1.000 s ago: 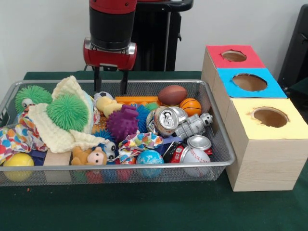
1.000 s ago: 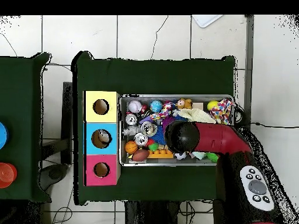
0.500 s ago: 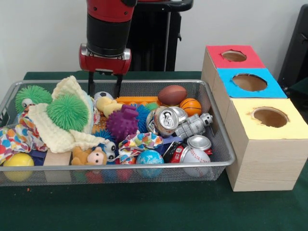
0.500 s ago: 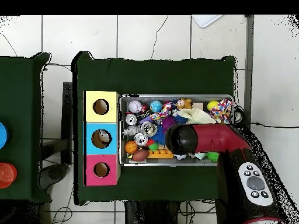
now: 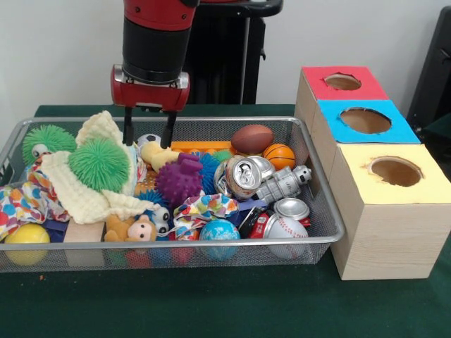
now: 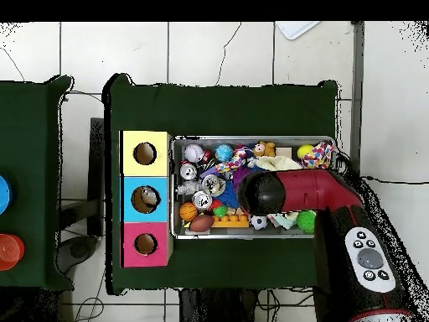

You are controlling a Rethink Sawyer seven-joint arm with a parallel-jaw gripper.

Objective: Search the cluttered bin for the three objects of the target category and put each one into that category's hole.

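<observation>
In the front view, the wire mesh bin (image 5: 320, 201) on the green bench (image 5: 211, 303) is the landmark, and it is crowded from end to end. At its left end lie a green spiky ball (image 5: 44, 143), a cream knitted cloth (image 5: 77, 190) and a second green spiky ball (image 5: 100, 163) on top of it. Above the middle of the bin, the claw (image 5: 149, 131) hangs released and empty, its two fingers apart and pointing down just over a small soccer ball (image 5: 149, 140) and a yellow plush toy (image 5: 158, 155). Toward the bin's middle and right sit a purple spiky ball (image 5: 178, 180), a toy football (image 5: 251, 139), a mini basketball (image 5: 279, 156), a crushed can (image 5: 239, 176) and a baseball (image 5: 285, 229). Right of the bin stands the row of boxes, with red (image 5: 343, 82), blue (image 5: 365, 120) and yellow (image 5: 396, 172) holes. The target category is not shown, so I cannot tell which items count. I judge the task barely begun: nothing is gripped, and all three placements seem to remain, though the overhead view hints at something inside the blue hole.
</observation>
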